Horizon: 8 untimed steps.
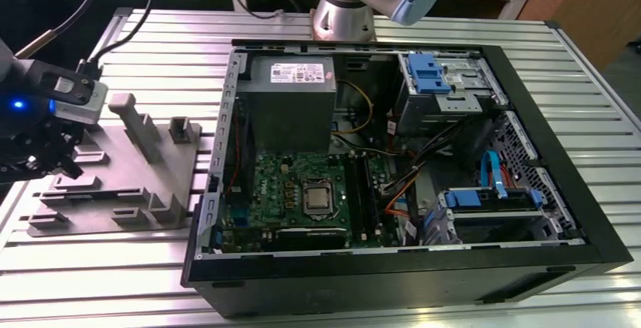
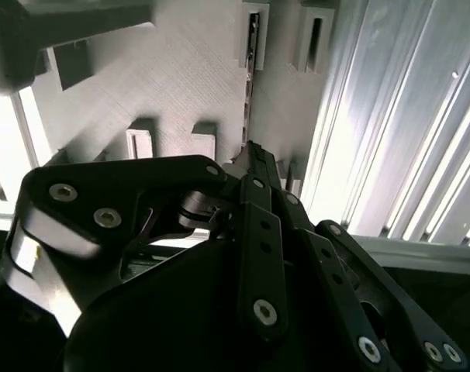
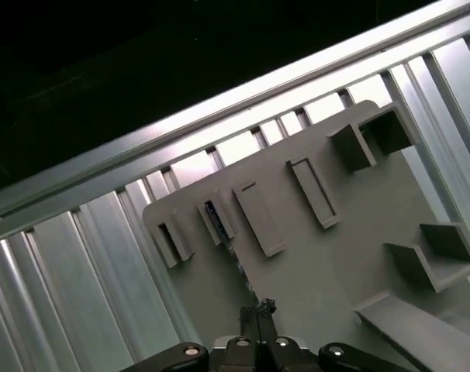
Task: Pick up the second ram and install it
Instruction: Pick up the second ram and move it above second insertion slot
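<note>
Gripper [image 1: 52,161] seen at exterior view's left, low over grey holder plate [image 1: 110,193]. In both wrist views its fingertips [image 2: 254,155] [image 3: 258,306] are drawn together above thin edge of second ram [image 2: 252,39] [image 3: 216,218].
Slatted aluminium table [image 1: 100,268]: everything carried on it.
Open computer case [image 1: 401,268]: laid on side toward exterior view's right of plate, well apart from gripper; motherboard [image 1: 290,185] exposed inside.
Holder plate: laid flat on table, raised slots moulded in.
Second ram: stood on edge in 1 slot of plate, seen edge-on, dark with blue tint.
</note>
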Each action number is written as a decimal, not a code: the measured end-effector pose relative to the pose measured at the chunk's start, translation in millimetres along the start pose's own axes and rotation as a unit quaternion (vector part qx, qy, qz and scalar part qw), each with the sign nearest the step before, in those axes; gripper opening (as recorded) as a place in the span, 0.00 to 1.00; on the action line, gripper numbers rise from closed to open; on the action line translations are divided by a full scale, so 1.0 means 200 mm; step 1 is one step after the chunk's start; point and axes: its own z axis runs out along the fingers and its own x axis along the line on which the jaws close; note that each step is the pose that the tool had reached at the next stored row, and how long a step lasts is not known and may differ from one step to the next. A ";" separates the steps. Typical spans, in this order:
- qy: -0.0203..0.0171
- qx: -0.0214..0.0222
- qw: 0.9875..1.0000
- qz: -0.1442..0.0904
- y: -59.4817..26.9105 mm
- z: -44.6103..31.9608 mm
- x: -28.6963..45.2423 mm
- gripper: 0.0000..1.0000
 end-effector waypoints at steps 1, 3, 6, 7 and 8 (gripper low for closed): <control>0.000 0.000 1.000 -0.009 0.000 0.004 0.000 0.10; 0.001 -0.001 1.000 -0.027 -0.001 0.014 0.000 0.10; 0.003 -0.001 0.999 -0.054 -0.001 0.028 0.001 0.10; 0.003 -0.002 0.998 -0.063 -0.002 0.033 0.001 0.10; 0.003 -0.002 0.997 -0.073 -0.002 0.039 0.001 0.10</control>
